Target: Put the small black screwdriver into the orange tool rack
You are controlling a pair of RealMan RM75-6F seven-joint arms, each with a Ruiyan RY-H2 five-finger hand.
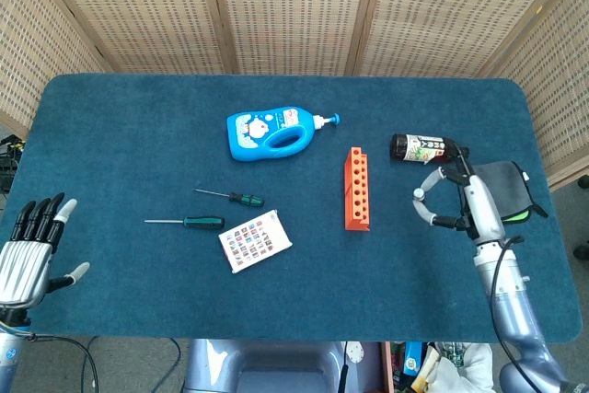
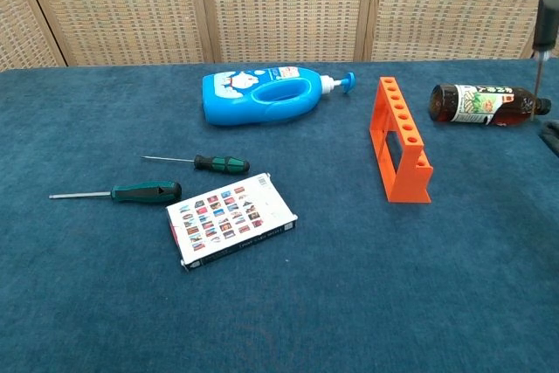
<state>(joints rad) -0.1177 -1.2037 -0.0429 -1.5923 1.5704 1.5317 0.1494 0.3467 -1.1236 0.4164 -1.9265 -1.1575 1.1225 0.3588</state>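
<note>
The orange tool rack (image 1: 357, 188) (image 2: 402, 139) lies mid-table, its row of holes facing up. My right hand (image 1: 460, 198) hovers to the right of it, raised above the cloth, pinching a small black screwdriver (image 2: 541, 50). In the chest view only the screwdriver's dark handle and thin shaft show, at the top right edge, tip pointing down near the brown bottle (image 2: 480, 104). My left hand (image 1: 28, 250) rests open at the table's near left edge, holding nothing.
Two green-handled screwdrivers (image 1: 230, 197) (image 1: 189, 222) and a card pack (image 1: 255, 240) lie left of centre. A blue pump bottle (image 1: 271, 132) lies behind them. The brown bottle (image 1: 423, 147) and a dark folded cloth (image 1: 495, 190) sit right of the rack.
</note>
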